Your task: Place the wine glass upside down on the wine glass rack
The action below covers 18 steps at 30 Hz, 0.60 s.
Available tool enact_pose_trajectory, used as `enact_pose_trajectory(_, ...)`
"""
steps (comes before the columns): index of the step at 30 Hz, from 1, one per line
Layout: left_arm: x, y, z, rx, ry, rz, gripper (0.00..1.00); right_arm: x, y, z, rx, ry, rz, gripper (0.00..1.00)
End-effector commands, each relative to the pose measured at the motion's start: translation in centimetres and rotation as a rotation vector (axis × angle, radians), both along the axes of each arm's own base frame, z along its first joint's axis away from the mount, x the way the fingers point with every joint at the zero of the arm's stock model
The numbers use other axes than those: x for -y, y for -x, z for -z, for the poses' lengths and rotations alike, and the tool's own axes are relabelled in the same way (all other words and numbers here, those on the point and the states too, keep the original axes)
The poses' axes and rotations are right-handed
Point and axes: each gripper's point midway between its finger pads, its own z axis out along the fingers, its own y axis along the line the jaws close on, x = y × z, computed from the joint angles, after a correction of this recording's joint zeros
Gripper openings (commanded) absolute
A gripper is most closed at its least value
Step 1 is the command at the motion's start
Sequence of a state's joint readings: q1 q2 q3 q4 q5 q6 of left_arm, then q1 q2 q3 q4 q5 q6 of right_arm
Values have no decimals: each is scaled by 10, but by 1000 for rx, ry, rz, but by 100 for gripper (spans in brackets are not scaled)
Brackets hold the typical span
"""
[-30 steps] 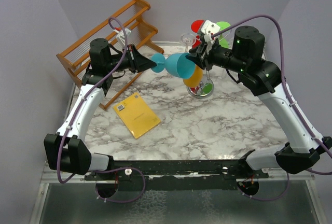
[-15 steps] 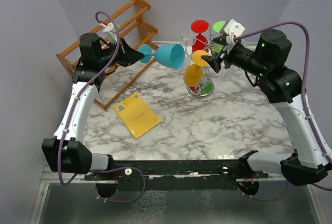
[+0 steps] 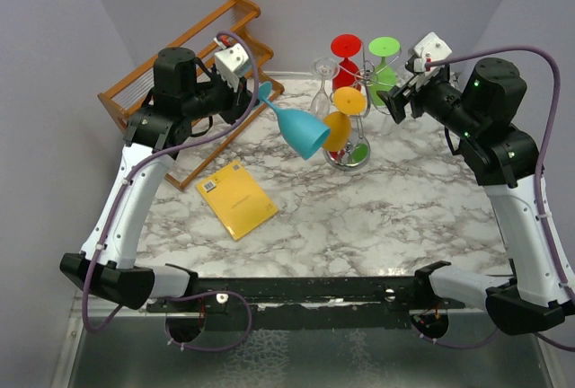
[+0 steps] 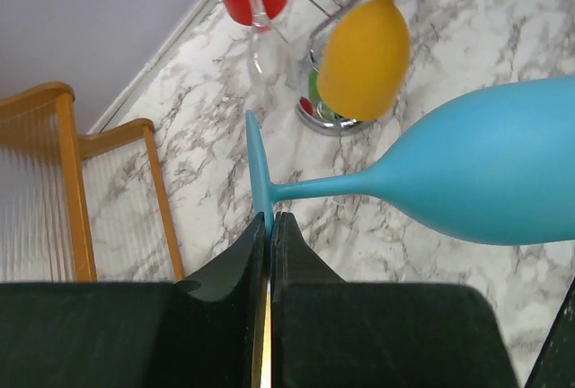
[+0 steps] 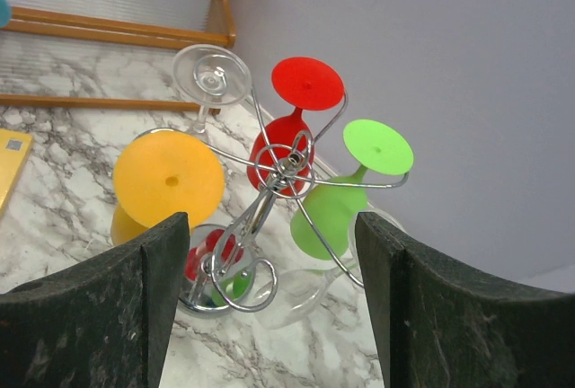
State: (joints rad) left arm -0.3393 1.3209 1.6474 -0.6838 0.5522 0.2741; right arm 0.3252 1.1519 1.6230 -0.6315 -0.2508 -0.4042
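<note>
My left gripper (image 3: 254, 101) is shut on the round foot of a blue wine glass (image 3: 301, 131) and holds it in the air, bowl tilted down to the right, just left of the rack. In the left wrist view the foot (image 4: 259, 172) is pinched between my fingers (image 4: 301, 267) and the bowl (image 4: 503, 172) reaches right. The silver wire wine glass rack (image 3: 352, 141) stands at the back centre with an orange glass (image 3: 340, 123), a red one (image 3: 345, 56), a green one (image 3: 384, 60) and a clear one (image 3: 322, 78) hanging upside down. My right gripper (image 3: 397, 101) is open and empty beside the rack (image 5: 278, 172).
A slatted wooden tiered rack (image 3: 184, 78) stands at the back left, behind my left arm. A yellow booklet (image 3: 236, 198) lies flat on the marble table (image 3: 377, 217). A clear glass (image 5: 310, 285) hangs upside down from the wire rack, beside the red one.
My left gripper has turned the blue glass so its bowl now points down and right, closer to the rack. My right gripper has let go of it and drawn back to the right.
</note>
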Motion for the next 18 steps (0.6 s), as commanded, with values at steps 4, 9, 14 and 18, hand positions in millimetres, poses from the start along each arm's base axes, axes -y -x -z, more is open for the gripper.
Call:
enact_pose_trajectory(4, 13, 36, 18, 113, -304, 264, 0, 20, -9, -10, 18, -51, 79, 75)
enact_pose_trajectory(9, 30, 40, 14, 174, -386, 328, 0, 31, -13, -5, 5, -58, 106, 75)
enact_pose_trajectory(14, 59, 41, -6, 263, -413, 351, 0, 43, -17, 1, -16, -74, 127, 76)
enact_pose_trajectory(18, 91, 47, -26, 342, -415, 374, 0, 59, -21, 1, -17, -83, 174, 76)
